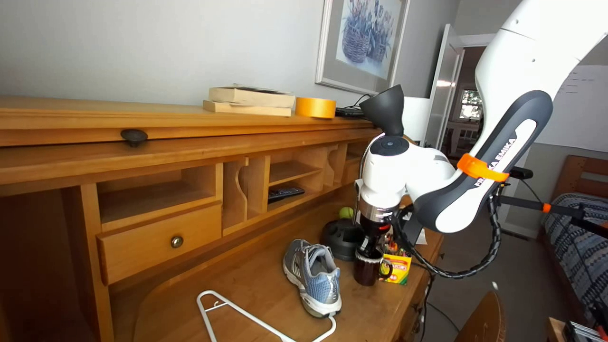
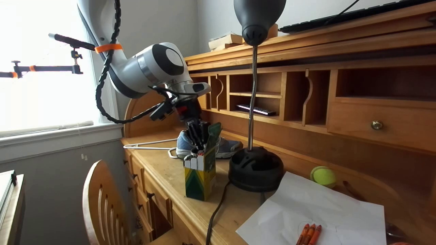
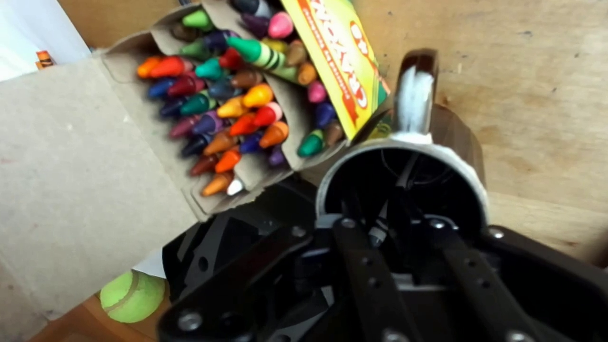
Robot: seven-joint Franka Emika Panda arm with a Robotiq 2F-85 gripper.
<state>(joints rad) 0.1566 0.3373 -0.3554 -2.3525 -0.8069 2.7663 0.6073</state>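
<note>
A dark brown mug [image 1: 366, 273] with a pale rim stands on the desk, its handle beside the yellow-green crayon box [image 3: 342, 61]. My gripper [image 3: 377, 204] points down over it, and its fingertips reach inside the mouth. The fingers stand partly apart. In the gap leans a slim pale crayon or pen [image 3: 378, 232] with dark bands; a space shows beside it, and whether either finger touches it is too dark to see. The open box is packed with crayons of several colours. In an exterior view the box [image 2: 195, 183] hides most of the mug below my gripper [image 2: 200, 141].
A grey-blue sneaker [image 1: 313, 275] and white hanger [image 1: 247, 313] lie beside the mug. The black lamp [image 2: 256, 170] stands close to the box, its cord trailing. White paper [image 2: 323, 211] carries three orange crayons [image 2: 309, 234], near a tennis ball [image 2: 323, 176]. Wooden cubbies [image 1: 242, 190] line the back.
</note>
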